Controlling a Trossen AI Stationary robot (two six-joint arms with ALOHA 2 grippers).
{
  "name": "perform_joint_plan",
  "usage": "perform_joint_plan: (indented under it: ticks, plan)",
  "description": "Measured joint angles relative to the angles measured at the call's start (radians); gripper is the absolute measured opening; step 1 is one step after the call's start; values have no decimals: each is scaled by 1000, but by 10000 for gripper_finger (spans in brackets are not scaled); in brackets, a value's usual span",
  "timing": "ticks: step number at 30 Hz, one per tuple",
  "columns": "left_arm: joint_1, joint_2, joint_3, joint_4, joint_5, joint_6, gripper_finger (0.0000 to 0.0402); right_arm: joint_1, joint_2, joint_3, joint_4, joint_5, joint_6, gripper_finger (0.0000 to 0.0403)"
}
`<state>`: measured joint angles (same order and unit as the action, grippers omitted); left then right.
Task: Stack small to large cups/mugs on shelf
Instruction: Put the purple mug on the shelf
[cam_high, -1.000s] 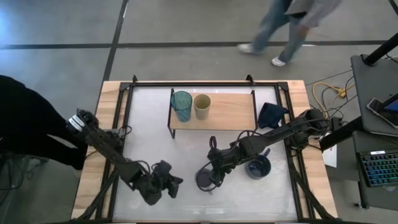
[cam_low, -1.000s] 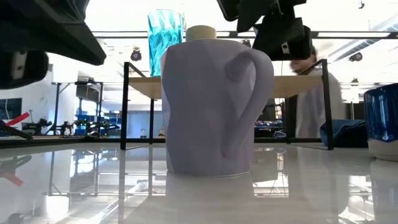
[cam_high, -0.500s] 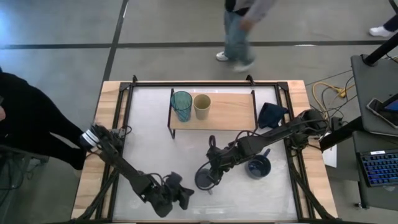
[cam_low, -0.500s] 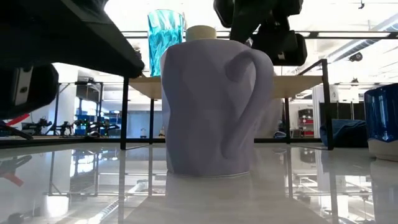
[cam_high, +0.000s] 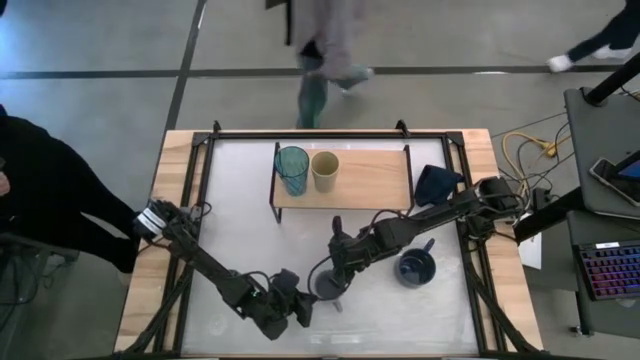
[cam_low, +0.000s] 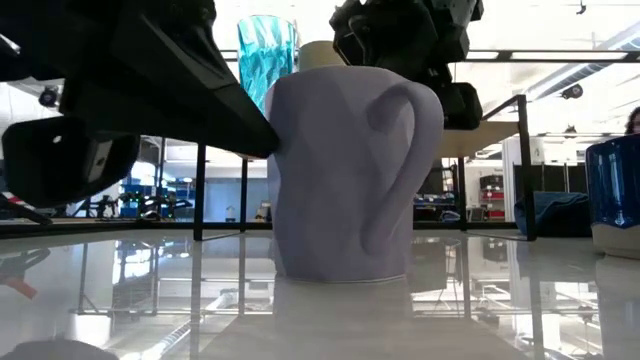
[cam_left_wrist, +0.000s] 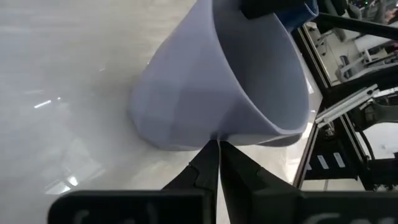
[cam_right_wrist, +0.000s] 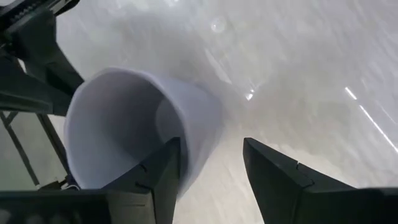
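The grey-lavender cup (cam_high: 327, 288), with a handle (cam_low: 395, 160), stands upright on the white tabletop, near the middle front. My left gripper (cam_high: 297, 308) is shut, its tip at the cup's left side. My right gripper (cam_high: 338, 272) is open above the cup, with one finger (cam_right_wrist: 163, 171) over the mouth and the other (cam_right_wrist: 277, 177) outside the wall. The dark blue mug (cam_high: 415, 268) stands to the right. The teal tumbler (cam_high: 292, 170) and the cream cup (cam_high: 324, 172) stand on the left end of the wooden shelf (cam_high: 375, 180). My left gripper meets the cup's outer wall (cam_left_wrist: 214, 134) just under the rim with the tips of its shut fingers (cam_left_wrist: 210, 163). They come slanting down from the table's left. The cup stands on its base on the table. My right gripper straddles the cup's wall (cam_right_wrist: 199, 124) from above; I cannot tell whether a finger touches it.
A dark navy cloth (cam_high: 437, 185) lies to the right of the shelf. The shelf's right part is bare board. A person in dark clothes (cam_high: 40, 200) stands at the table's left edge, and others walk on the floor beyond the far edge.
My left gripper has gone toward the table's right edge, up to the grey-lavender cup's side. My right gripper has come down and a little left over the cup's mouth. The cup has shifted slightly toward the right and stays upright.
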<state>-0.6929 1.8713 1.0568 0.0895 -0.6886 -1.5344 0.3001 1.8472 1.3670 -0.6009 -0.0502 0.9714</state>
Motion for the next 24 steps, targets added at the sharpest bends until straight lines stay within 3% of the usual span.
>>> perform_joint_plan:
  ticks: [14,24]
  plan:
    - [37,-1,-27,0,34,25,0,35,0,0,-1,-61,50,151]
    - [57,-2,-33,-1,41,49,0,40,1,0,-2,6,68,148]
